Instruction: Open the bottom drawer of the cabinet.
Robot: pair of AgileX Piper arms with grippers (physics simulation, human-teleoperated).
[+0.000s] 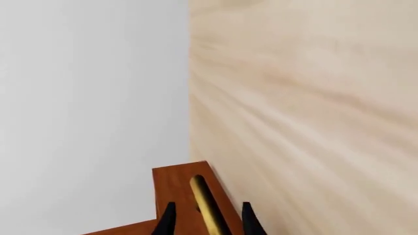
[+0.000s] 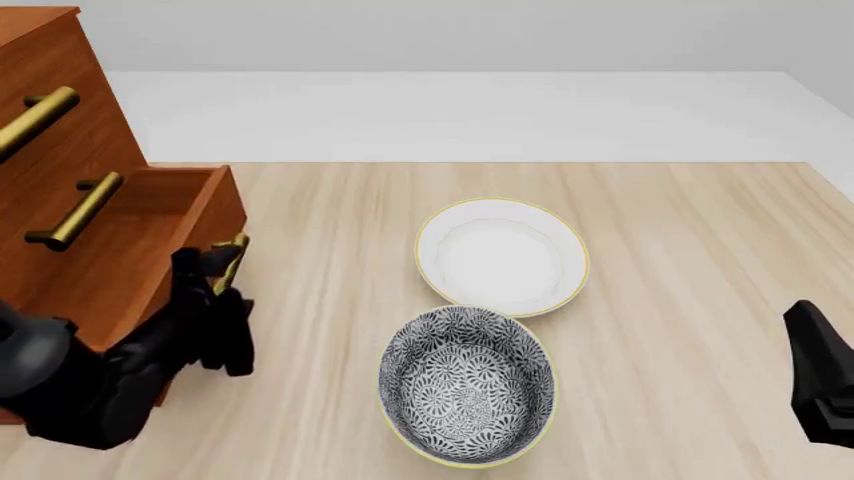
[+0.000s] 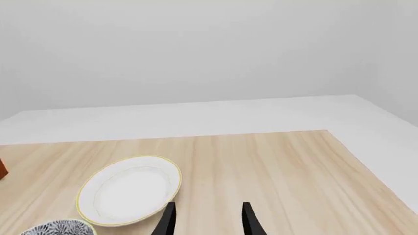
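The cabinet [image 2: 67,100] stands at the table's far left. Its bottom drawer [image 2: 200,200] is pulled out toward the table's middle, its inside showing. My left gripper [image 2: 220,270] is at the drawer's brass handle [image 2: 235,252]. In the left wrist view the handle [image 1: 205,200] lies between the two fingers of the left gripper [image 1: 207,220], with gaps on both sides, against the drawer front [image 1: 173,186]. My right gripper [image 2: 817,370] hangs open and empty at the right edge, far from the cabinet; it also shows in the right wrist view [image 3: 207,220].
A white plate with a yellow rim [image 2: 501,255] lies mid-table, and a dark patterned bowl [image 2: 467,385] sits just in front of it. Both show in the right wrist view, plate [image 3: 127,188] and bowl [image 3: 58,227]. The two upper drawers stay shut.
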